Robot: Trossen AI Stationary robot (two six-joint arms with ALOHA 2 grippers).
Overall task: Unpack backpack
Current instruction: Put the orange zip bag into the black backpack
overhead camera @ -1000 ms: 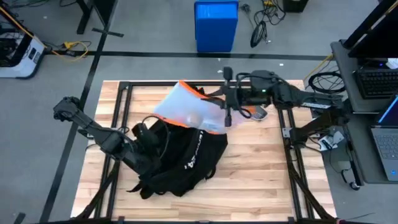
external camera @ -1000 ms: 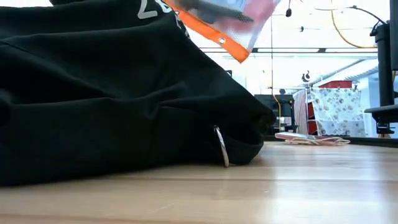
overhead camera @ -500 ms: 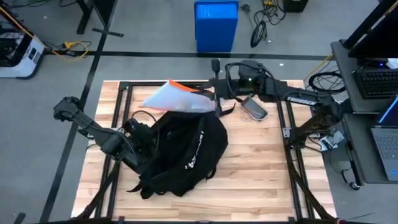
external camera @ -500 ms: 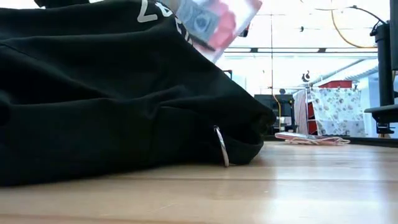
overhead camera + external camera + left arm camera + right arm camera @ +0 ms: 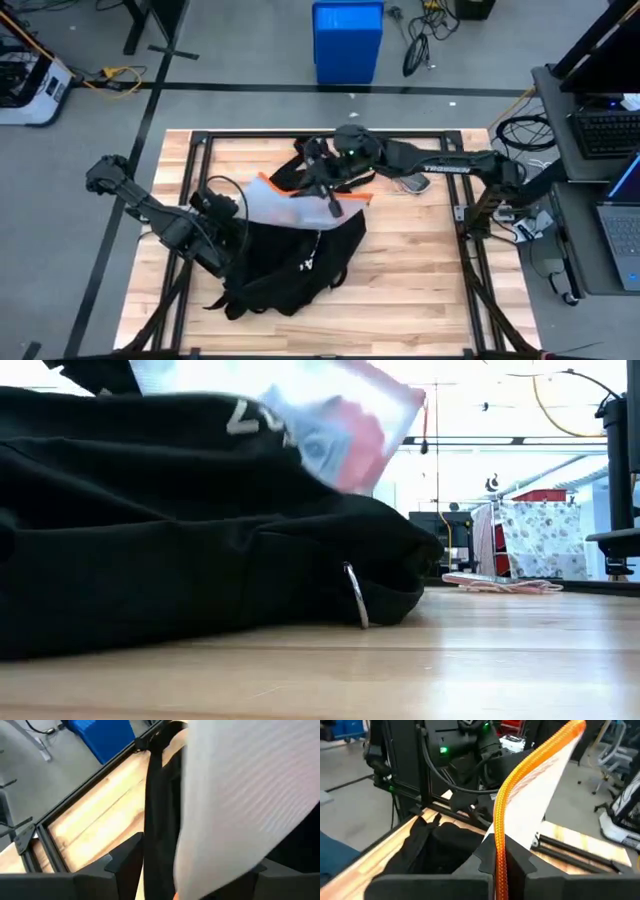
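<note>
The backpack (image 5: 290,265) sags, soft and floppy; right gripper (image 5: 330,195) pinches an orange-edged pouch (image 5: 285,205) above it; left gripper (image 5: 215,205) is open at the bag's rim.

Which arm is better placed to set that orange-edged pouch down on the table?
Right. The right gripper is shut on the pouch over the backpack; the left gripper is at the backpack's opening.

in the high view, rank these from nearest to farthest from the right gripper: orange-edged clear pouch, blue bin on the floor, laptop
From the right gripper:
1. Orange-edged clear pouch, in its grip, lying on the backpack.
2. Blue bin, on the floor past the table's far edge.
3. Laptop, on the desk at the far right.
</note>
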